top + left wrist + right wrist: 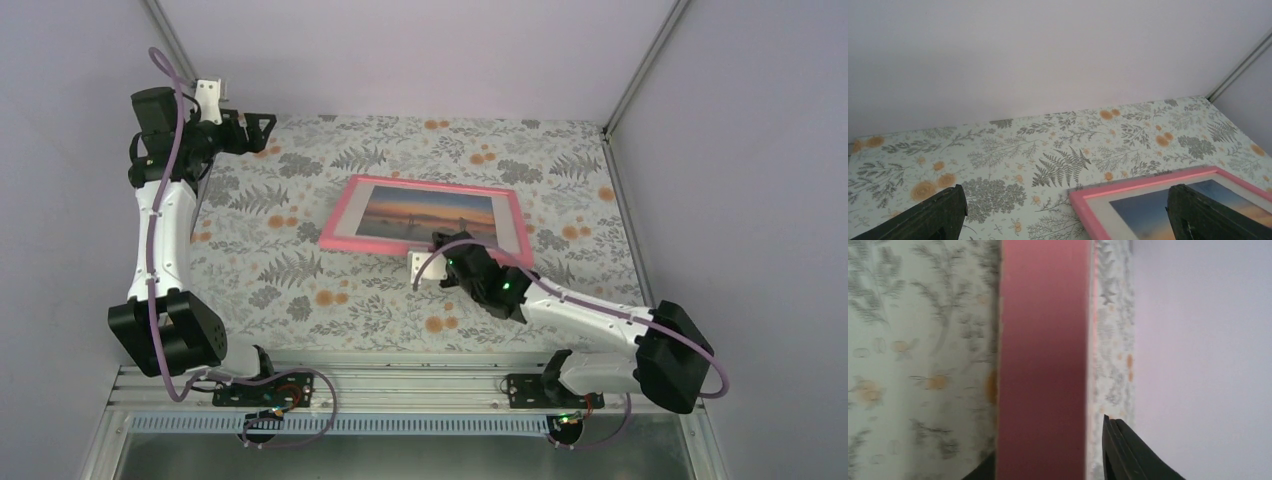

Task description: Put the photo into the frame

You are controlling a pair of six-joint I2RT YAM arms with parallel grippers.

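The pink frame [341, 222] is tilted, its near side raised, in the middle of the table with the sunset photo [428, 215] showing inside it, within a white mat border. My right gripper [447, 246] is at the frame's near rail. In the right wrist view the pink rail [1043, 355] stands between the two fingers of the right gripper [1048, 440], with a thin gap at the right finger [1128, 450]. My left gripper [262, 128] hangs wide open and empty at the far left. The left wrist view shows the left gripper [1066, 200] above the table, and the frame's corner [1128, 192] and the photo [1145, 216].
The table has a fern and flower patterned cloth [300, 270]. Lilac walls close in the back and both sides, with a metal post [640, 70] at the back right corner. A metal rail [400, 385] holds the arm bases at the near edge.
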